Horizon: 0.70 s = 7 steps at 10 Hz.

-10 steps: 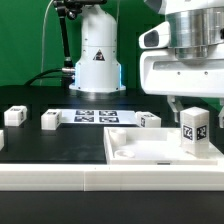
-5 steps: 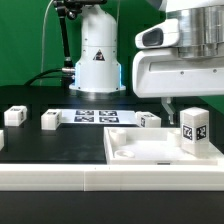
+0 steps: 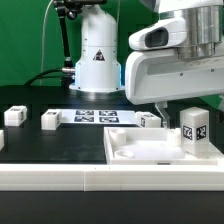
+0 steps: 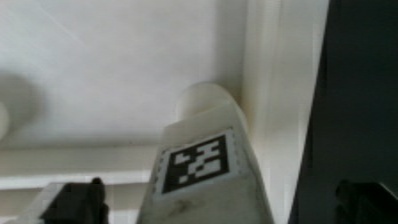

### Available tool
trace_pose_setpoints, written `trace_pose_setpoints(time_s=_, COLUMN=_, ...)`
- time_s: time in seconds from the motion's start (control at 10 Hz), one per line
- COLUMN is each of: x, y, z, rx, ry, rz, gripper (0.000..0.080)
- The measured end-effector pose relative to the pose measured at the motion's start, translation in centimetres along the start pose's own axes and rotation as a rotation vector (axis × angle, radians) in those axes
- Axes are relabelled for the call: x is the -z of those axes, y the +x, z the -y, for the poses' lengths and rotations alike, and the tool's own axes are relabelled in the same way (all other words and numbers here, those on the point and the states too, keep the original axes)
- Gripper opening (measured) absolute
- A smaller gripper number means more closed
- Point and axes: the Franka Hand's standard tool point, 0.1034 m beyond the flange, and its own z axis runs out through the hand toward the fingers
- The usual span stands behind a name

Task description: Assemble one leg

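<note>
A leg, a small white block with a marker tag, stands upright on the right corner of the large white panel. My gripper hangs just above it, open, with one dark finger showing to the exterior view's left of the leg. In the wrist view the same leg stands between my two fingertips, with a gap on each side; the gripper holds nothing. Four more legs lie on the black table: one, a second, a third and a fourth.
The marker board lies flat on the table behind the panel. A white robot base stands at the back, with black cables and a green backdrop beside it.
My gripper and wrist have shifted toward the exterior view's left. The upright leg on the panel has not moved.
</note>
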Motion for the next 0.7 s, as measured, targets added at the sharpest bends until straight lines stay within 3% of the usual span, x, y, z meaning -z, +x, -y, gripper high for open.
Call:
trace_pose_setpoints(time_s=0.3, x=0.04, y=0.1, z=0.07, rx=0.086, ry=0.001, rz=-0.005, gripper=0.0637)
trace_pose_setpoints(time_s=0.5, x=0.04, y=0.11, z=0.01, rx=0.085, ry=0.0, rz=-0.005, gripper=0.0285)
trace_pose_setpoints(time_s=0.7, x=0.04, y=0.11, z=-0.01, rx=0.067, ry=0.0, rz=-0.005, gripper=0.0289)
